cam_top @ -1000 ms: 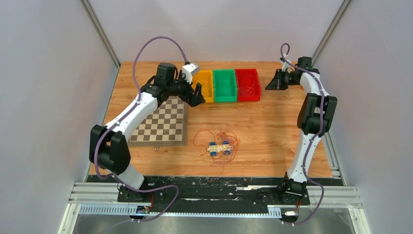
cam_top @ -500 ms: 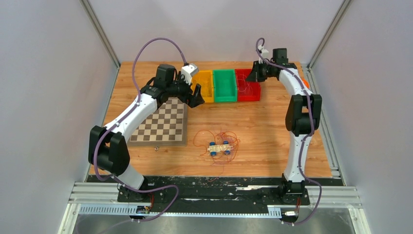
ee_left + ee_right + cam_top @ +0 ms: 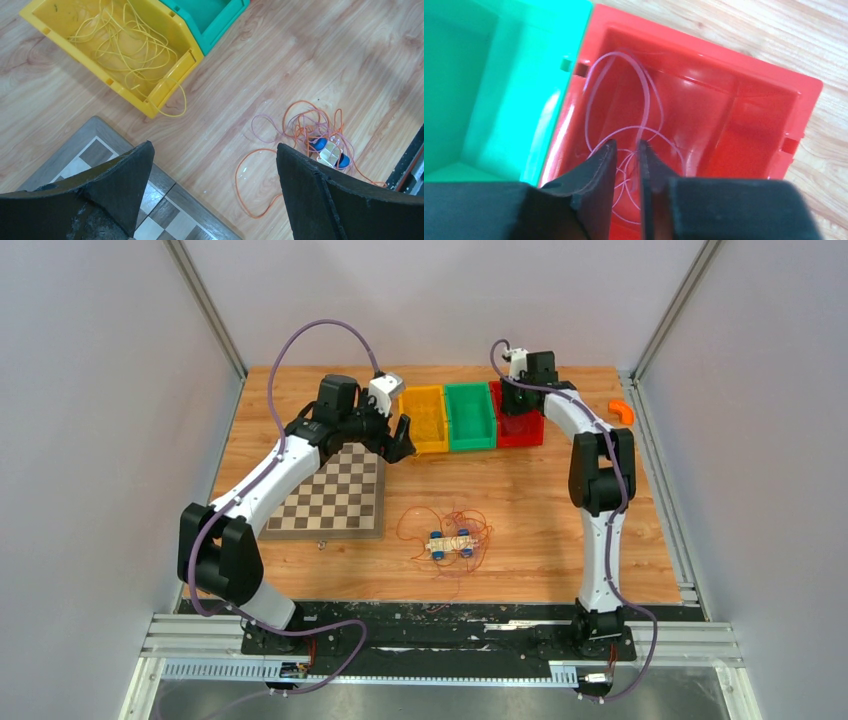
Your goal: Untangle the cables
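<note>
A tangle of thin orange and red cables (image 3: 448,530) lies mid-table around a small cart with blue wheels (image 3: 452,544); the left wrist view shows this tangle (image 3: 310,125) too. Yellow cables (image 3: 120,45) lie in the yellow bin (image 3: 170,80), one loop hanging over its rim. A thin pale-red cable (image 3: 624,100) is coiled in the red bin (image 3: 724,100). My right gripper (image 3: 626,145) hangs over that coil, its jaws a narrow gap apart with strands showing in the gap. My left gripper (image 3: 214,146) is wide open over the bare wood near the chessboard corner, holding nothing.
Yellow (image 3: 420,418), green (image 3: 470,416) and red (image 3: 522,426) bins stand in a row at the back. A chessboard (image 3: 335,495) lies at the left. An orange piece (image 3: 622,410) sits at the back right edge.
The right arm has swung left from beside the red bin to over it, and its jaws have parted slightly. The left arm has barely moved.
</note>
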